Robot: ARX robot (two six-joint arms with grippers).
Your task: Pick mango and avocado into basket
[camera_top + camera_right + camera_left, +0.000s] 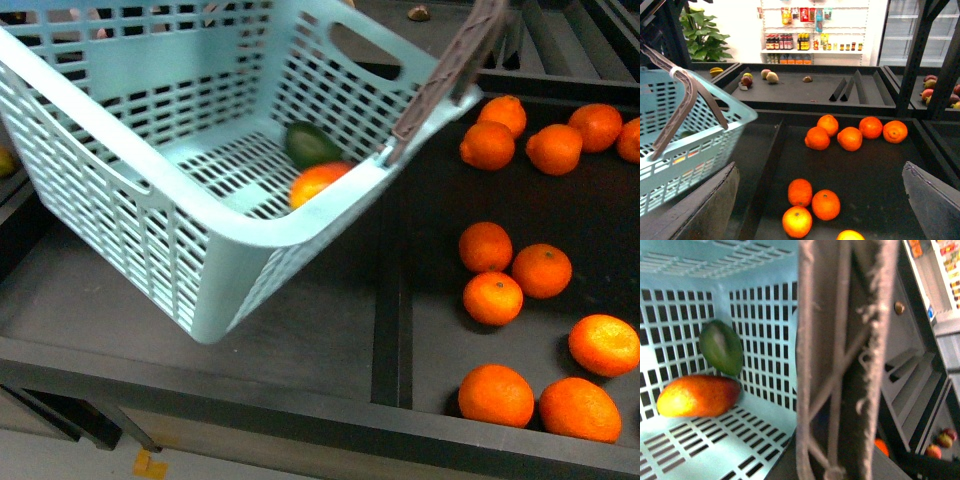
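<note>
The mango (697, 396) and the avocado (721, 347) both lie touching in a low corner of the tilted basket (150, 195), so the picking looks done. The left gripper (apparently at the brown handle (845, 360)) is hidden: grip unreadable. The right gripper (822, 200) hangs wide and empty over the oranges (850, 137).

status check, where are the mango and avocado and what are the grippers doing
Right gripper open, empty, above the oranges. Left gripper not visible, state unknown. Mango and avocado both inside the tilted basket, touching. Nothing in the way.
</note>
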